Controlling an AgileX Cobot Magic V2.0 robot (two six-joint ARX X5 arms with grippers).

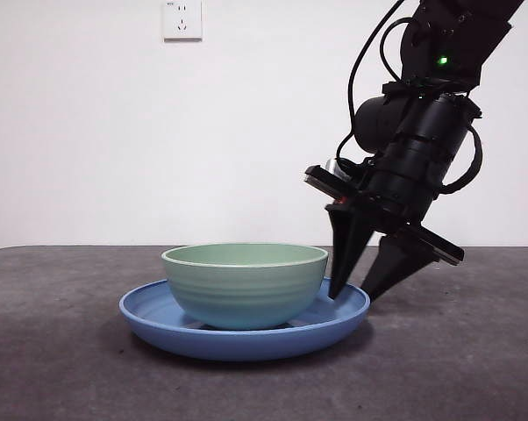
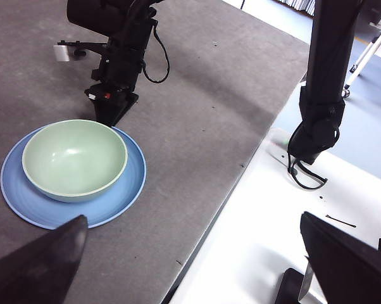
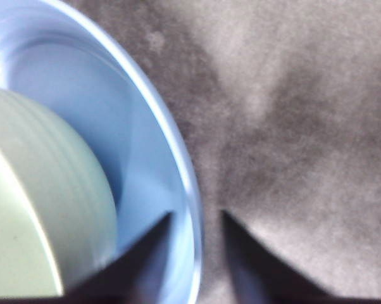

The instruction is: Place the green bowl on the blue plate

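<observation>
Green bowl [image 1: 245, 285] sits upright in the middle of the blue plate [image 1: 150, 317] on the grey bench [image 1: 53, 368]. Right gripper [image 1: 352, 296] is at the plate's edge, jaws apart and straddling the rim, one tip inside beside the bowl, one outside, gripping nothing. Left gripper [image 2: 190, 253] hangs well away from the plate, jaws spread wide, empty.

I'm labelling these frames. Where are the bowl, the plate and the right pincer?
bowl [image 1: 245, 289]: front view, ridged outer wall.
plate [image 1: 159, 326]: front view, bare sloping rim beside the bowl.
right pincer [image 1: 353, 295]: front view, gap between its two tips, straddling the plate's rim.
</observation>
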